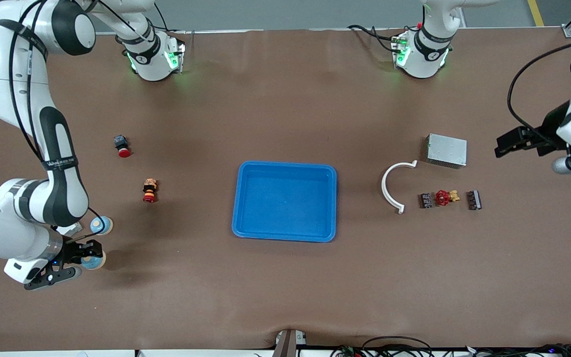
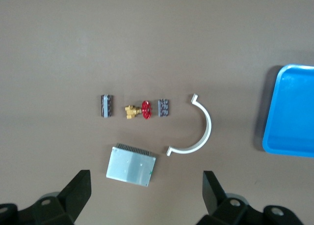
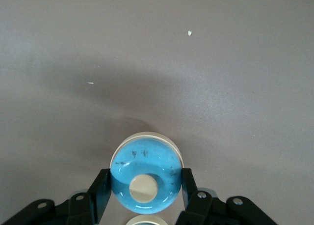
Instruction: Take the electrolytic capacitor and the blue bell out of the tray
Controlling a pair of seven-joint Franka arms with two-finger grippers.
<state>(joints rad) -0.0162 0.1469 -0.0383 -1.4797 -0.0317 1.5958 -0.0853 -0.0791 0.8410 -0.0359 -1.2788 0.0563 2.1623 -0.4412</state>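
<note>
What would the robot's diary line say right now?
right gripper: shut on blue bell | left gripper: open, moving | blue tray: empty

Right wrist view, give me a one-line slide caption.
Right gripper shut on the blue bell, seen from above against the brown table.
</note>
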